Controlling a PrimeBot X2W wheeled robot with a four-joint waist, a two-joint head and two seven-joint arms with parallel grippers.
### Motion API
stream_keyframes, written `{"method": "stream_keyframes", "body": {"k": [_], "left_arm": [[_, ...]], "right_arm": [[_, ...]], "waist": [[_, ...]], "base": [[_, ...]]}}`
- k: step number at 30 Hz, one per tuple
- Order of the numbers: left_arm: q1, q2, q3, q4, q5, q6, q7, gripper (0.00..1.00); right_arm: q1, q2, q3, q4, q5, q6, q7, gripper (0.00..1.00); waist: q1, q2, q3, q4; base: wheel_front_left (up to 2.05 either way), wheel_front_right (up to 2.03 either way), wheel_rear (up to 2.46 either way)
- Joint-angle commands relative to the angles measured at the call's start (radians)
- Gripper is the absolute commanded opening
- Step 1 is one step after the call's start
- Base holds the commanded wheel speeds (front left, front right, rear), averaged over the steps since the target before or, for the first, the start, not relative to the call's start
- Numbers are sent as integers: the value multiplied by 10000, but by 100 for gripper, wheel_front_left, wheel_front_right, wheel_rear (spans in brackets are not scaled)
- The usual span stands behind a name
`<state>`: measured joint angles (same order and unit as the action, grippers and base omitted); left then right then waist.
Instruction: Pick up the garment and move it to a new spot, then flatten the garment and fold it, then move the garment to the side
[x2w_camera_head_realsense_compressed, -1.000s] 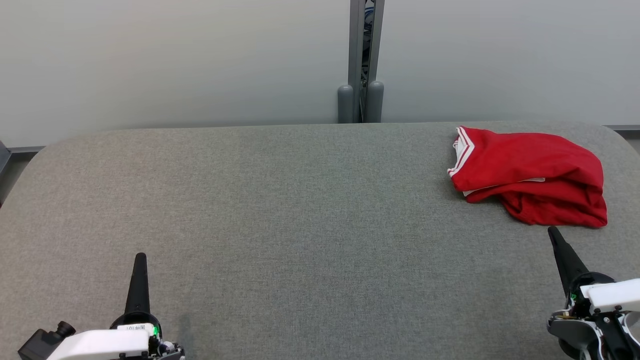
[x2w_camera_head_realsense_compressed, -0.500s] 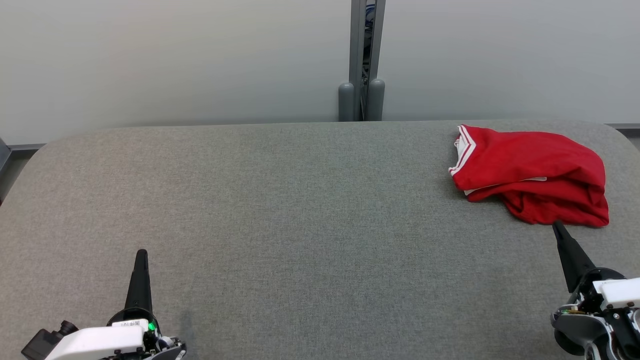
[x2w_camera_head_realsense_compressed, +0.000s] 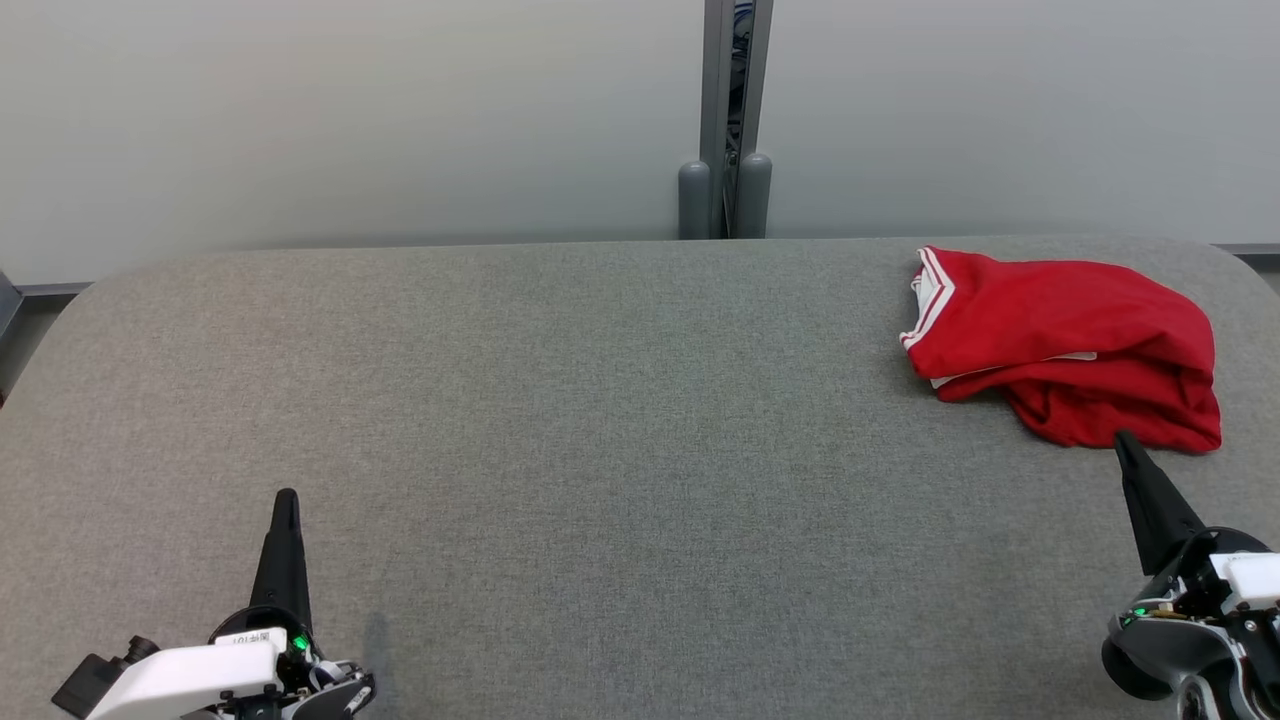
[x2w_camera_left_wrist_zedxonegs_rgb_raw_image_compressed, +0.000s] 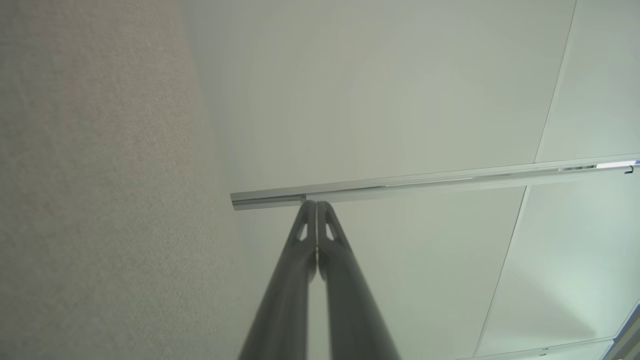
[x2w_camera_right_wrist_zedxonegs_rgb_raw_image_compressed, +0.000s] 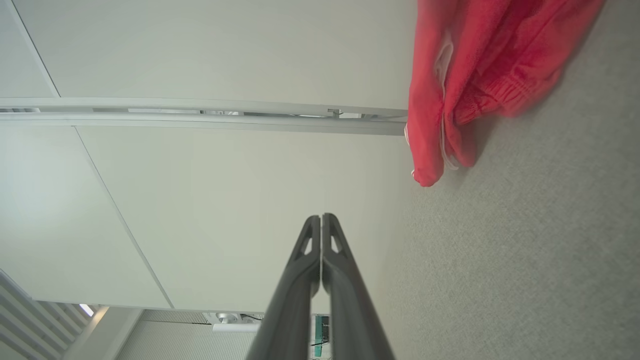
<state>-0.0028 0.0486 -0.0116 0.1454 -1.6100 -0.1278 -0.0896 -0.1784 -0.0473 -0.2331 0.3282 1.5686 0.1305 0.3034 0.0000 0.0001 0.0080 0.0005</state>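
Red garment (x2w_camera_head_realsense_compressed: 1065, 345) lies crumpled at the far right corner of the tabletop (x2w_camera_head_realsense_compressed: 600, 420), soft, light, floppy, probably best pinched at its near bunched edge nearest the right tool (x2w_camera_head_realsense_compressed: 1123, 440), closed and empty; left tool (x2w_camera_head_realsense_compressed: 286, 497) closed too, by the near edge.

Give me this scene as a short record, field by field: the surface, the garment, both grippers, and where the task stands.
surface: grey fabric-covered table
garment: red with white trim, bunched up at the table's far right
left gripper: shut, empty, at the near left, far from the garment
right gripper: shut, empty, tip in the air, clear of the garment
task stage: garment not yet picked up
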Motion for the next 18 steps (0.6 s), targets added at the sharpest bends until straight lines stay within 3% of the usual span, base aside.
{"method": "stream_keyframes", "body": {"k": [1, 18], "left_arm": [[-156, 29, -2, -36, -198, -58, 33, 0], [-152, 29, 0, -34, -167, -48, 32, 0]], "right_arm": [[-117, -55, -65, -24, 197, 4, 94, 0], [-114, -54, -51, -27, 172, 4, 95, 0]], "waist": [[0, -1, 6, 2], [0, -1, 6, 2]], "base": [[0, 0, 0], [0, 0, 0]]}}
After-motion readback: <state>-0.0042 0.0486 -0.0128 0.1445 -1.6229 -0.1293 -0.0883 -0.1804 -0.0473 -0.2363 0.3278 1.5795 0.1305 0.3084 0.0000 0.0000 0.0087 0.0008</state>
